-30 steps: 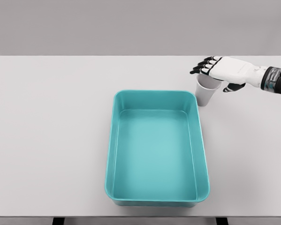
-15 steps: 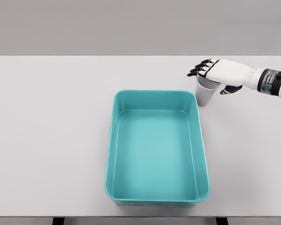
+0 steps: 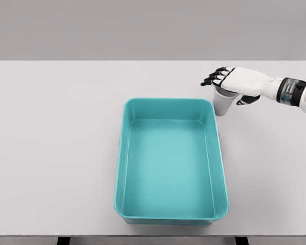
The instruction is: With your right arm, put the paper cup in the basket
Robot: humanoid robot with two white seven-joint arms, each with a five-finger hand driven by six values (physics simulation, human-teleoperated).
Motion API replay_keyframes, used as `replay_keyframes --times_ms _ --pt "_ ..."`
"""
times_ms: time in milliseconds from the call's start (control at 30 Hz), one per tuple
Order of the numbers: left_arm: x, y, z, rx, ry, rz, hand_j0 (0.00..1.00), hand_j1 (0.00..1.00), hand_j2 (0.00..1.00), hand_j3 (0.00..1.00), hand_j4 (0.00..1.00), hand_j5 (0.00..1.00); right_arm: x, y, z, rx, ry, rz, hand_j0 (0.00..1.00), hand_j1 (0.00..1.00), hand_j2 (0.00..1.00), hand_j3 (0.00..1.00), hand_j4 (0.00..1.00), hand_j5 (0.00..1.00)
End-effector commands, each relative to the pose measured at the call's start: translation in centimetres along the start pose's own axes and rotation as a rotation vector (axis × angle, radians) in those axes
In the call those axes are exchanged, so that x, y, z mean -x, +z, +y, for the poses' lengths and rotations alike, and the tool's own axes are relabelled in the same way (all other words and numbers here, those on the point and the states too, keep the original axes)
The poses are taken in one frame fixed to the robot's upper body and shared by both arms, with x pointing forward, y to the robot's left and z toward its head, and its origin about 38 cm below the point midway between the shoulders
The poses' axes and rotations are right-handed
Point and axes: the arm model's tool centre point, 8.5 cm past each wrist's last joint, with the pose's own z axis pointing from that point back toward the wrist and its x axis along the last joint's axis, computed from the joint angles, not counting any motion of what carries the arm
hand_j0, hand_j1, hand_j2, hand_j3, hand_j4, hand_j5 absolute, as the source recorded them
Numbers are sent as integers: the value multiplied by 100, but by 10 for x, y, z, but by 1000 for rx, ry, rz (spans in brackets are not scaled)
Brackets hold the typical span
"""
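Note:
A white paper cup stands upright on the table, just beyond the far right corner of the teal basket. My right hand hovers over the cup's mouth, palm down, and hides most of the rim. Its dark-tipped fingers stretch out to the left, spread and open, while the thumb curls below at the cup's right. Nothing is grasped. The basket's inside holds nothing. The left arm does not show.
A white table carries everything, with its front edge at the bottom of the picture. The basket sits in the middle, its long side running toward me.
My right hand has slid a little to the left over the cup, fingers still spread. The cup and basket have not moved.

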Motion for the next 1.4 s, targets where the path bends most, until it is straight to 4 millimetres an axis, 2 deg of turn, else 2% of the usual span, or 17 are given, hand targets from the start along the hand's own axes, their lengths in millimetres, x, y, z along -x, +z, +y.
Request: replay_keyframes --times_ms 0,600,800,1000,1133,1367 --pt "0 0 0 0 0 0 100 100 100 100 100 100 -1 -1 -1 6 -4 -2 100 100 100 100 100 100" --pt "0 0 0 0 0 0 100 100 100 100 100 100 2 4 2 -2 -9 8 94 94 94 94 94 94" --pt "1 0 0 0 0 2 100 100 100 100 100 100 2 4 2 -2 -9 8 76 76 76 76 76 76" --pt "1 0 0 0 0 2 100 100 100 100 100 100 2 4 3 -4 -9 8 65 65 65 65 65 65" --pt "1 0 0 0 0 2 100 100 100 100 100 100 3 5 2 -1 -8 9 62 62 62 62 62 62" --pt "1 0 0 0 0 2 100 100 100 100 100 100 4 5 -1 -1 -3 11 62 62 62 62 62 62"
